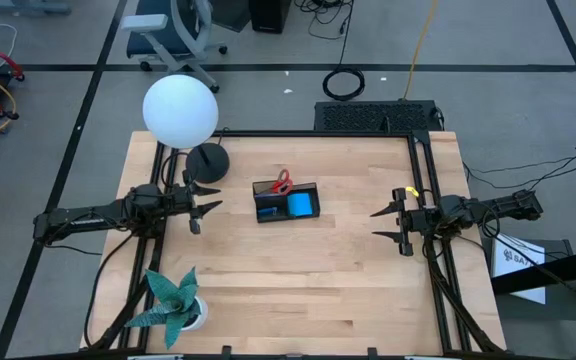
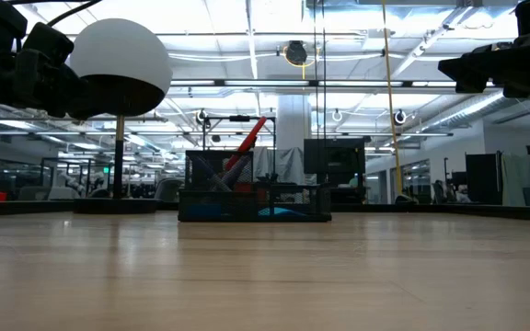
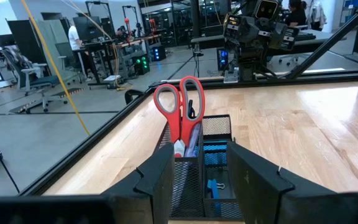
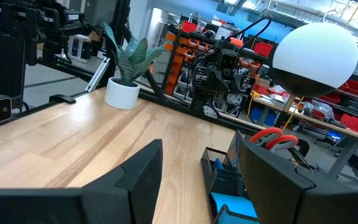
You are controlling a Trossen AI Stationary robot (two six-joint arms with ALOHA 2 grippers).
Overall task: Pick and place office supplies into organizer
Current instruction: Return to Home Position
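Mid-table, black organizer (image 1: 265, 214) with upright red scissors (image 1: 282, 181), blue pad (image 1: 300, 206); left gripper (image 1: 218, 197), right gripper (image 1: 373, 224): fingers spread, empty

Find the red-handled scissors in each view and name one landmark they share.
High view: scissors mid-table, at the back edge of the organizer.
Low view: scissors at centre, slanting up from the taller section.
Left wrist view: scissors mid-picture, handles up.
Right wrist view: scissors handles only, above the organizer.
Shared landmark: the black organizer holding them.
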